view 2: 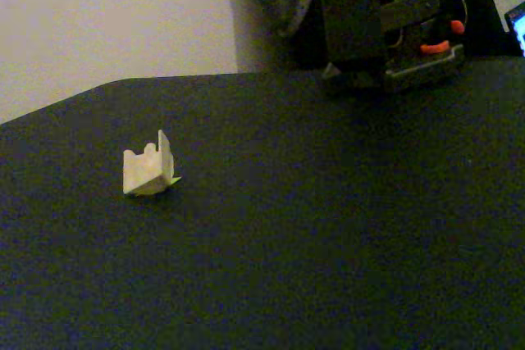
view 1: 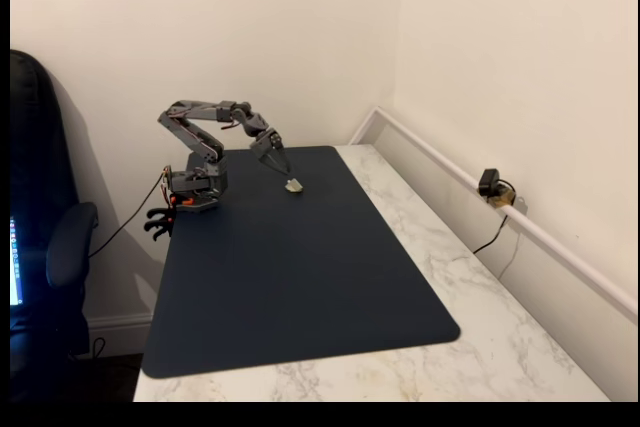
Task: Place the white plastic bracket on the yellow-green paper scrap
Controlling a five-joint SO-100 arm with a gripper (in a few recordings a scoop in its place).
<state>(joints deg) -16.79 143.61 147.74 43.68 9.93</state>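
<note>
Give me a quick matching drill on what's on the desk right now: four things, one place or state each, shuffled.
1. white plastic bracket
2. yellow-green paper scrap
3. gripper
4. dark mat

A. peeking out at the bracket's base
B. lies over the marble table
C. raised just beside the bracket
D. sitting on the mat, free of the gripper

Pairs: 1-D, 2-A, 3-C, 4-B

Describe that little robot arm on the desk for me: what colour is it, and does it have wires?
The arm is dark grey, built of blocky jointed segments, ending in a narrow pointed gripper. Its base is a squat grey block with small orange parts. A thin dark cable runs from the base off the side of the table.
</note>
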